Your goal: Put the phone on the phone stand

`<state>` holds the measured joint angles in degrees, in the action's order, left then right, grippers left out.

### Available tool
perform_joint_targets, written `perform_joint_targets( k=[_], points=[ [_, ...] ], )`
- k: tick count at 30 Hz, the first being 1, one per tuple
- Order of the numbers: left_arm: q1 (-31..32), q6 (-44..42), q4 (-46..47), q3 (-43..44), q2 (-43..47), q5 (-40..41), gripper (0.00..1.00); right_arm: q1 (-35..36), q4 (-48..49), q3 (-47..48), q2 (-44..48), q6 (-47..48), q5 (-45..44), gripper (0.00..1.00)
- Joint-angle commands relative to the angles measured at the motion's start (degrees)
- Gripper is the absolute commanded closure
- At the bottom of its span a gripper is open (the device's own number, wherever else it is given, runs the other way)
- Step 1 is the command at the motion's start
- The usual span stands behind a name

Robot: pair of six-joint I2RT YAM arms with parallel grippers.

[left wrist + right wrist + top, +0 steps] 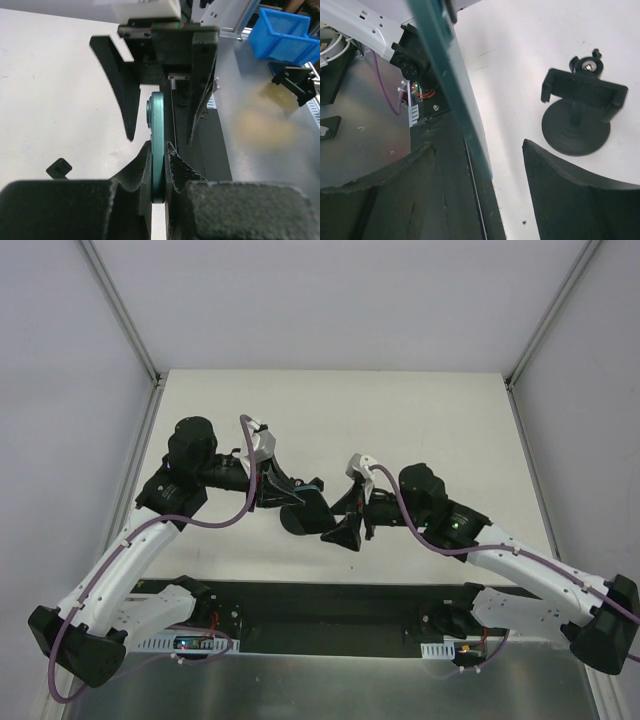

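Note:
The phone (156,120) shows edge-on as a thin slab with a teal rim. My left gripper (159,148) is shut on its near end and holds it above the table. My right gripper (479,145) is open, one finger on either side of the phone's far end (450,75), touching neither side that I can see. The phone stand (577,120) sits upright on the white table, its cradle empty, to the right of the right finger. In the top view both grippers (305,502) (345,530) meet at the table's near middle, over the stand's disc (295,520).
A black strip (330,615) runs along the table's near edge between the arm bases. Beyond it is a metal bench with a blue bin (282,32) and a black bracket (295,82). White walls enclose the table on three sides.

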<state>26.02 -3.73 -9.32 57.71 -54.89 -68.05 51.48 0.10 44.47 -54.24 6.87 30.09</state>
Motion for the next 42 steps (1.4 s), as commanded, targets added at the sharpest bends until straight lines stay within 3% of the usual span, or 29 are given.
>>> perform_joint_targets(
  k=[1, 3, 4, 6, 7, 11, 14, 18, 22, 27, 35, 38, 41, 42],
  points=[
    [-0.09, 3.55, 8.0, -0.23, 0.67, -5.51, 1.0, 3.43, 10.35, 4.75, -4.9, -1.95, -1.08, 0.36],
    [-0.18, 5.38, 8.97, -0.23, 0.49, -5.78, 1.0, 4.59, 13.07, 4.58, -5.35, -2.21, -2.04, 0.46],
    [-0.18, 6.27, 9.14, -0.32, 0.05, -5.52, 1.0, 5.03, 14.3, 3.97, -5.35, -3.17, -2.4, 0.59],
    [-0.09, 9.87, 12.55, -0.67, -0.21, -4.9, 1.0, 5.03, 16.59, 3.26, -5.26, -3.62, -2.4, 0.74],
    [-0.09, 11.1, 13.53, -0.76, -0.21, -4.2, 1.0, 5.03, 17.3, 2.39, -4.92, -4.41, -2.75, 0.99],
    [-0.09, 18.64, 19.94, -2.42, -0.91, -3.74, 0.96, 5.12, 24.06, -1.39, -3.86, -6.69, -5.74, 1.0],
    [-0.09, 24.18, 27.15, -3.83, -1.71, -5.59, 0.85, 5.2, 27.93, -1.58, -4.3, -9.07, -6.0, 1.0],
    [-0.09, 26.48, 29.79, -4.45, -1.97, -6.21, 0.75, 5.29, 33.63, -3.68, -3.33, -9.86, -8.11, 1.0],
    [-0.09, 32.37, 37.61, -6.21, -2.67, -7.01, 0.67, 5.21, 33.92, -3.51, -2.89, -9.95, -8.73, 1.0],
    [-0.09, 40.28, 46.75, -7.09, -4.08, -7.53, 0.64, 5.38, 34.26, -3.42, -4.21, -10.39, -8.2, 1.0],
    [-0.09, 41.78, 47.64, -6.74, -4.43, -7.71, 0.83, 5.82, 36.73, -1.4, -8.95, -11.53, -8.9, 1.0],
    [-0.09, 40.3, 46.86, -6.91, -3.47, -7.27, 1.0, 6.17, 36.29, -1.66, -9.13, -11.45, -9.87, 0.99],
    [-0.18, 35.05, 40.72, -6.65, -1.54, -4.82, 1.0, 6.17, 30.09, -1.14, -8.43, -10.48, -11.96, 0.99],
    [-0.18, 32.41, 37.22, -6.39, 0.3, -0.11, 1.0, 6.17, 26.83, -0.09, -8.08, -9.35, -13.46, 0.64]
  ],
)
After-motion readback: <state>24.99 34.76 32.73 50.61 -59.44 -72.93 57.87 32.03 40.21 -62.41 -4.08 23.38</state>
